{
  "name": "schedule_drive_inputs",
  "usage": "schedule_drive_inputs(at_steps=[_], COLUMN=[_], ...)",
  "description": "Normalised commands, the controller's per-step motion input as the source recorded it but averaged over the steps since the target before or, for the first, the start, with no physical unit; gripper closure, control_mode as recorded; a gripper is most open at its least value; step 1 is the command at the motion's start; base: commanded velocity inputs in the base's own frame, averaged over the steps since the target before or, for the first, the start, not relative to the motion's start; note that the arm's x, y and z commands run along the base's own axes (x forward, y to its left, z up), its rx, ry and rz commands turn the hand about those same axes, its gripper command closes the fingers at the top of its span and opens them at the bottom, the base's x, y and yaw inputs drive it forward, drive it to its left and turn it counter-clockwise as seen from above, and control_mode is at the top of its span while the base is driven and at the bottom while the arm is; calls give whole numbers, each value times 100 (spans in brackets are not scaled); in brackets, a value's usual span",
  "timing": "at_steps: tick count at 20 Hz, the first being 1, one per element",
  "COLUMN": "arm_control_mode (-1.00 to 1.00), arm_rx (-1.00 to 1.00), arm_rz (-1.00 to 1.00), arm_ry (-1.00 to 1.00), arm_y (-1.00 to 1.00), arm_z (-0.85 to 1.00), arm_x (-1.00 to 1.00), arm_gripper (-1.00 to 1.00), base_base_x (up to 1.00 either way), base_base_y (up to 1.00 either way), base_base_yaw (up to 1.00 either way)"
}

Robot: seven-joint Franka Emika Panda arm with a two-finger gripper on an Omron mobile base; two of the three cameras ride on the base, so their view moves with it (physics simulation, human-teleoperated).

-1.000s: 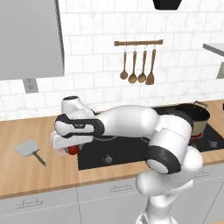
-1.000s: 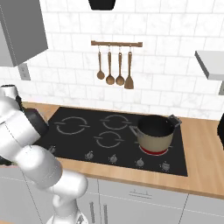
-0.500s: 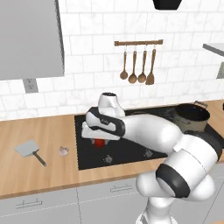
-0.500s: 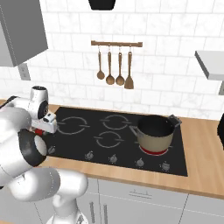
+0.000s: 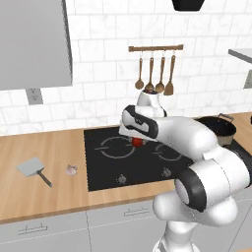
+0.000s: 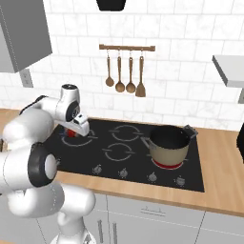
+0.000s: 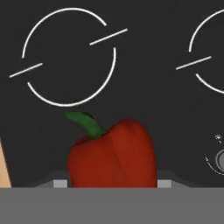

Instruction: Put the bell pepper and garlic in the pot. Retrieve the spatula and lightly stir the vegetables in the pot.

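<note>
The red bell pepper (image 7: 113, 155) with its green stem sits between my gripper's fingertips; my gripper (image 7: 113, 181) is shut on it. In the left base view the gripper (image 5: 137, 141) holds the bell pepper (image 5: 138, 142) just above the cooktop's left rear burner. The right base view puts gripper (image 6: 72, 132) and bell pepper (image 6: 70, 134) at the cooktop's far left. The garlic (image 5: 72, 170) lies on the wooden counter left of the cooktop, with the grey spatula (image 5: 33, 169) further left. The tan pot (image 6: 169, 143) stands on the right front burner, also pot (image 5: 216, 129).
The black cooktop (image 5: 106, 170) has knobs along its front edge. Wooden spoons and a turner hang from a rail (image 6: 127, 47) on the tiled wall. A grey cabinet (image 5: 32, 44) hangs at upper left, and a shelf (image 6: 228, 69) juts out at right.
The arm has swung right from the counter's edge by the garlic to over the cooktop, carrying the bell pepper with it. Garlic, spatula and pot have stayed put.
</note>
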Motion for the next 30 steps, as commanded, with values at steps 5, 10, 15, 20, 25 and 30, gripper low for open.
schedule_drive_inputs(at_steps=[5,10,15,20,25,30], arm_control_mode=[-100,-100,-100,-100,-100,-100], arm_rx=[0,0,-1,-2,-2,-6], arm_rz=[-3,0,0,0,0,0], arm_ry=[7,0,0,0,-3,0], arm_y=[-100,-100,-100,-100,-100,-100], arm_z=[-5,-12,0,5,10,8], arm_x=[100,87,74,16,5,0], arm_gripper=[100,100,100,100,100,100], base_base_x=[0,0,0,0,0,0], base_base_y=[0,0,0,0,0,0], base_base_yaw=[0,0,0,0,0,0])
